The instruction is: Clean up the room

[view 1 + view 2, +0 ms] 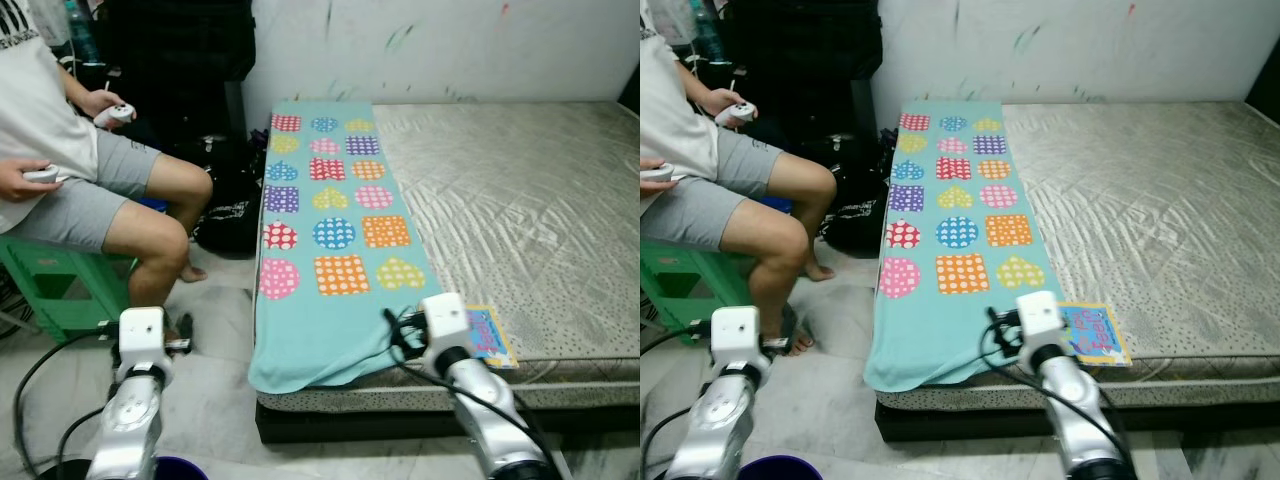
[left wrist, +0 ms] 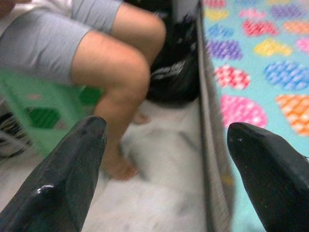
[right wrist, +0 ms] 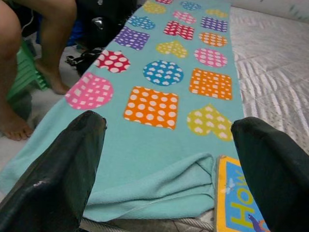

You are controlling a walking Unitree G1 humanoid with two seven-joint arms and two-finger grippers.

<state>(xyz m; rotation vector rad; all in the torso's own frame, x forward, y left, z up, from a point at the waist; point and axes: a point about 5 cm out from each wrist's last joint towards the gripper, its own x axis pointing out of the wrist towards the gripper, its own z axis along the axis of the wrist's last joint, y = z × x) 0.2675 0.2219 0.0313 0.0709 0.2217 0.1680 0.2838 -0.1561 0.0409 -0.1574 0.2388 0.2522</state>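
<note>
Right hand wide open, empty, over blanket | book partly hidden | left hand open, empty

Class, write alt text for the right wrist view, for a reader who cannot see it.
The right claw hangs open over the near end of a turquoise blanket patterned with colourful dotted shapes, spread on a mattress. A children's book lies beside the blanket's folded edge; a seated person's bare legs stand nearby.

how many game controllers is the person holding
2: one white controller in the raised hand near the dark bag, another controller in the hand resting by the lap.
</note>
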